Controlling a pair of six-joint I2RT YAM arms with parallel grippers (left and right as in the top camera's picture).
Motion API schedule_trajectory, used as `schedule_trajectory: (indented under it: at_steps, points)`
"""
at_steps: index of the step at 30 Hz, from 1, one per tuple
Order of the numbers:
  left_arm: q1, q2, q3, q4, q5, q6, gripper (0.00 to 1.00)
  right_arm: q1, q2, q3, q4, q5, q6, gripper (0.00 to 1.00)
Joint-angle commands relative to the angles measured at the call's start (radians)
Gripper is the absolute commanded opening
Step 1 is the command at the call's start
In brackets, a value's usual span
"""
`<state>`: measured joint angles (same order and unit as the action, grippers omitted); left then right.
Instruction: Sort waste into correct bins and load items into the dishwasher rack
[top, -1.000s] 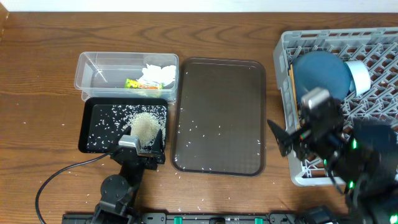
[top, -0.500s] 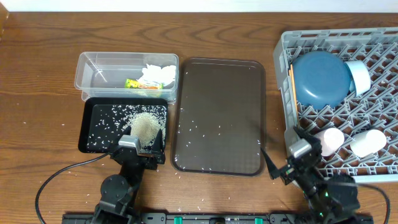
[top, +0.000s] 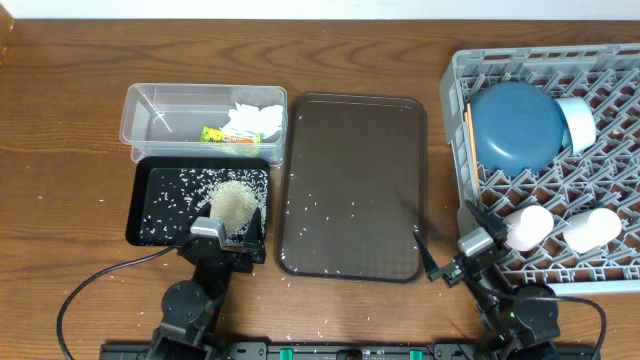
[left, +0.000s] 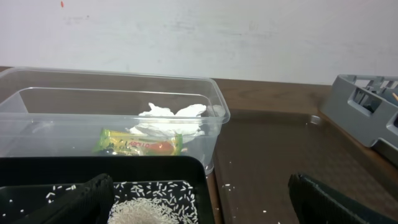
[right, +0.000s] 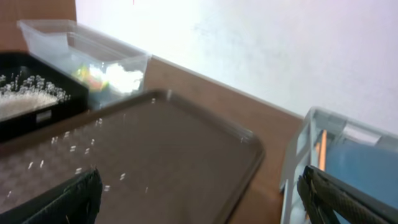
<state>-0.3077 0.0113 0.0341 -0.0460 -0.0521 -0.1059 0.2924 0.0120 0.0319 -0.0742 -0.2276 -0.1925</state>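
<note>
Lying flat at the middle of the worktop (top: 60, 120) is the dark-brown serving tray (top: 350, 140). Left of the tray, at its far end, stands the clear tub (top: 160, 100), and inside it the crumpled white tissue (top: 255, 118) lies at the end nearest the tray with the snack wrapper (top: 226, 135) just beside it. Also left of the tray, at its near end and right next to the clear tub, sits the black tub (top: 137, 205), which holds a beige-and-white heap of rice and scraps (top: 235, 205) plus scattered grains. A few loose white grains (top: 310, 207) lie on the tray's near half, and more dot the worktop past its near edge. The left end effector (top: 228, 235) is left of the tray at the black tub's near rim, its fingers spread wide with nothing between them. Right of the tray stands the grey dishwasher rack (top: 620, 75). In it the dark-blue plate (top: 515, 125) sits at the far end close to the tray, the chopsticks (top: 468, 140) lie along the rack wall facing the tray, and the pale-blue bowl (top: 580, 120) rests against the plate's side away from the tray. The pink cup (top: 528, 227) and white cup (top: 592, 228) lie on their sides in the near part, the pink one closer to the tray. The right end effector (top: 445, 235) is at the tray's near right corner, between tray and rack, fingers apart and empty.
</note>
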Motion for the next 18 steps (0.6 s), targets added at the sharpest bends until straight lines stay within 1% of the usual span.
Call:
schedule_trajectory:
  at_steps: [1, 18]
  points:
    - [0.005, -0.006, -0.03, -0.02, -0.009, -0.004, 0.92, -0.018, -0.007, -0.027, 0.022, 0.003, 0.001, 0.99]
    - [0.005, -0.006, -0.03, -0.02, -0.009, -0.004, 0.92, -0.016, -0.007, -0.027, 0.022, 0.003, 0.001, 0.99]
